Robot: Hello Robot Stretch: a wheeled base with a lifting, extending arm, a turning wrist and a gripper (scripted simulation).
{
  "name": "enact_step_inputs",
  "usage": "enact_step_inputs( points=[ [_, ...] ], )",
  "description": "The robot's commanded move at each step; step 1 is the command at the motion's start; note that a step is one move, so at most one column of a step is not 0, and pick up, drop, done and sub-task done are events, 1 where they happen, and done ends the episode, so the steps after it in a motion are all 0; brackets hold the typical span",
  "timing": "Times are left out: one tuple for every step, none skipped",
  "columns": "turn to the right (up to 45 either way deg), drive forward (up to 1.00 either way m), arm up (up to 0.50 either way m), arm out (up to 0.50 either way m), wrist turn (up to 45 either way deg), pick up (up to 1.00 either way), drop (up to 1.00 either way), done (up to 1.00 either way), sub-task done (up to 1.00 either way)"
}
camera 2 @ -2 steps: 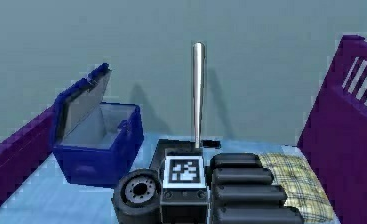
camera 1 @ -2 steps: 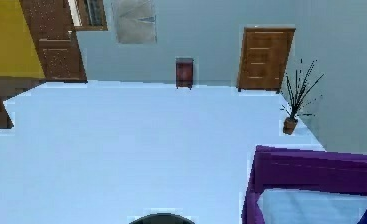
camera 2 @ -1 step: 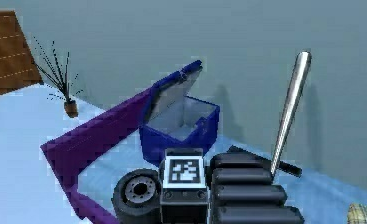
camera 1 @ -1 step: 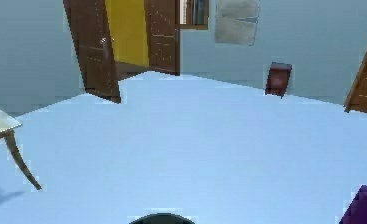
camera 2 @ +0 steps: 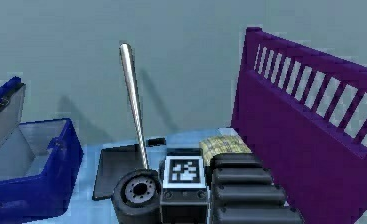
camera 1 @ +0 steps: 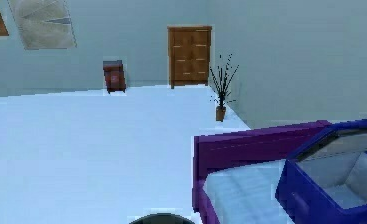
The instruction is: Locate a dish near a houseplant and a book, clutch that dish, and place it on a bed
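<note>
in the forward view the houseplant (camera 1: 223, 90) stands by the wall right of the middle, with a wooden dresser (camera 1: 189, 55) up and to its left and a small dark red chair (camera 1: 114, 76) further left. a dish or a book beside the plant would be too small to tell. the purple-framed bed (camera 1: 253, 146) sits at the lower right with a blue case (camera 1: 326, 190) lying open on it. the risk here, as i judge it, is that the case takes up much of the mattress, so a dish set down carelessly may land on its rim or lid and tip. in the arm side view the arm (camera 2: 241, 190) rises from the bottom edge, and the claw (camera 2: 139, 192) is the dark round body at lower centre, left of the white marker (camera 2: 183, 170). a bat (camera 2: 133, 95) stands tilted just above it, a dark flat slab (camera 2: 119, 162) lies just behind it, and a yellowish patch (camera 2: 226, 148) lies above the arm. which of these, if any, is the dish i cannot tell. with these things crowding its far end, i cannot tell whether the claw grips anything. a reach or a turn from here could knock the bat onto the slab or into the blue case (camera 2: 36, 165) at the left, or scrape the arm along the purple rail (camera 2: 291, 110) at the right.
</note>
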Motion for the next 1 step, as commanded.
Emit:
enact_step_inputs(
  points=[
    [0.0,0.0,0.0,0.48,0.0,0.0,0.0,0.0,0.0]
  ],
)
